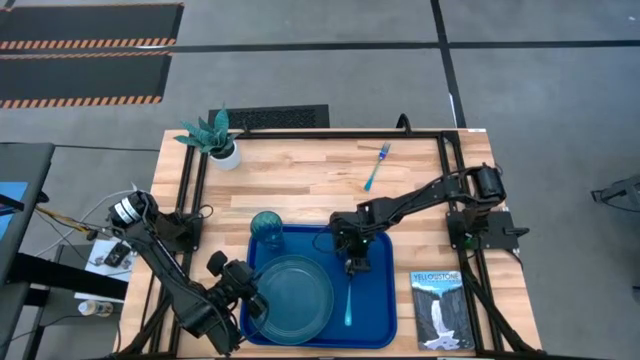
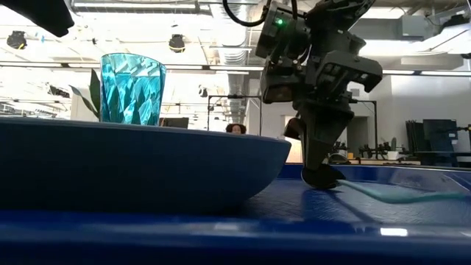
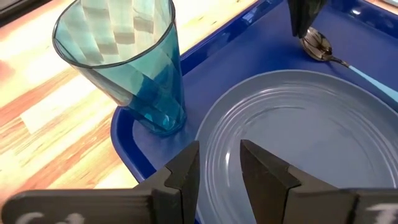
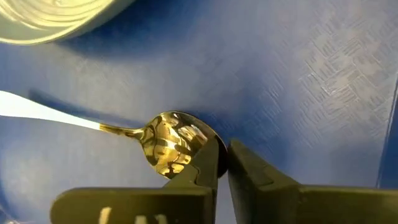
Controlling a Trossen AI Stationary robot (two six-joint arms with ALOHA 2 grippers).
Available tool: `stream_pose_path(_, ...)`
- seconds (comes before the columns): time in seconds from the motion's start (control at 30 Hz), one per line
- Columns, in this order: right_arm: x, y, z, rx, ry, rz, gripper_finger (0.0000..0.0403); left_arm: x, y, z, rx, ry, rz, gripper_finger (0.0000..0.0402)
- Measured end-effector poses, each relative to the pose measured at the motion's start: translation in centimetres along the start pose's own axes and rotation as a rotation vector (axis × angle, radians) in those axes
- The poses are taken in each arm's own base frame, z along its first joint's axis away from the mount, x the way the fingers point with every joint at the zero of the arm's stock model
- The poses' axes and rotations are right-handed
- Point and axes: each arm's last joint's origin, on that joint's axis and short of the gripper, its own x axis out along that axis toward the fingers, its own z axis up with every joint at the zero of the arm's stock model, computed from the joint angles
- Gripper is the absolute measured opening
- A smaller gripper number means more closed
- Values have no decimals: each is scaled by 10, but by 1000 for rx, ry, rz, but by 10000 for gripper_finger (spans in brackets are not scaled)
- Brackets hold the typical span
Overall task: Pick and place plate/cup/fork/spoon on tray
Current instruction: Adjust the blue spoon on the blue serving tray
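Note:
The blue tray [image 1: 375, 305] lies at the table's near middle. On it are the teal plate [image 1: 295, 295], the teal tumbler cup [image 1: 267, 228] upright in its far left corner, and the spoon [image 1: 349, 300] flat to the right of the plate, bowl toward the far side. The light-blue fork [image 1: 376, 167] lies on the bare wood near the far edge, just right of the middle. My right gripper [image 4: 222, 165] is nearly shut, pointing down at the spoon's dark bowl [image 4: 168, 146]. My left gripper [image 3: 219, 162] is open and empty over the plate's left rim [image 3: 205, 143]. My right gripper comes from above, pointing down, with its tip on the tray at the far edge of the spoon's bowl [image 4: 196, 140]. One finger [image 4: 205, 171] covers that edge; whether it touches the bowl, I cannot tell. The bowl's edge is between the fingers. The spoon lies flat on the tray.
A white pot with a teal plant [image 1: 222, 145] stands at the far left corner. A Yellowstone book [image 1: 440, 308] lies right of the tray, by the near edge. Bare wood lies between the tray and the fork.

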Motion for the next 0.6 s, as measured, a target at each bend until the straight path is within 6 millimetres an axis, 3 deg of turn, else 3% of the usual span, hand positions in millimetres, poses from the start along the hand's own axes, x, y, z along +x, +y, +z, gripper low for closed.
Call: stream_pose_path(0.6, -1, 0, 1, 23, 8, -2, 58, 0, 0, 0, 2, -1, 1, 102)
